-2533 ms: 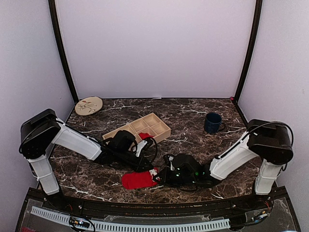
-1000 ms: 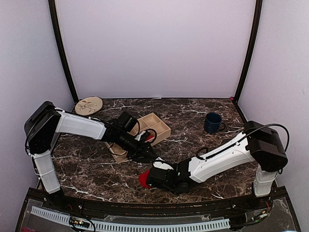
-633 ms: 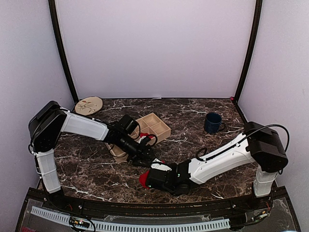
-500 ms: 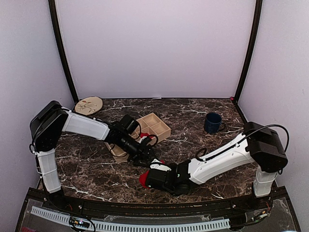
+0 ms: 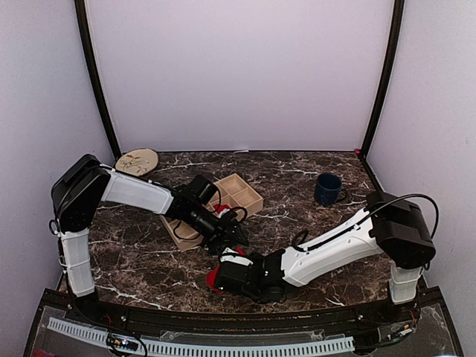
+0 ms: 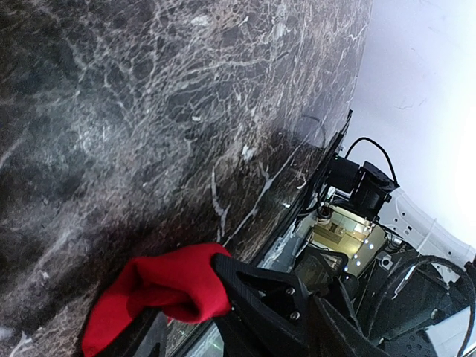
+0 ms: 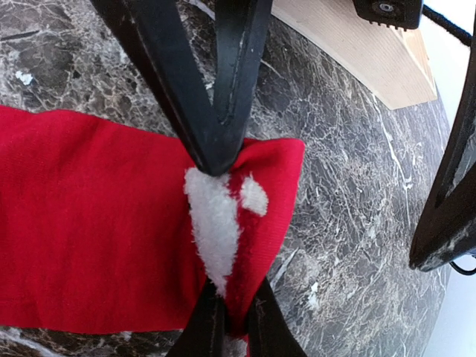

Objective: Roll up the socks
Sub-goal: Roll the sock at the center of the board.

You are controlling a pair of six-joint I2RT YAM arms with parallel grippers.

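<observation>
right tool [image 7: 219, 230]: clamped on red sock [image 7: 89, 223] | left tool [image 5: 232, 236]: part open | red sock near its 6 o'clock

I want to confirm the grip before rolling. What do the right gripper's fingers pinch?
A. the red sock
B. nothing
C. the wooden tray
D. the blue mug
A: in the right wrist view the right gripper is shut on the red sock.
</observation>
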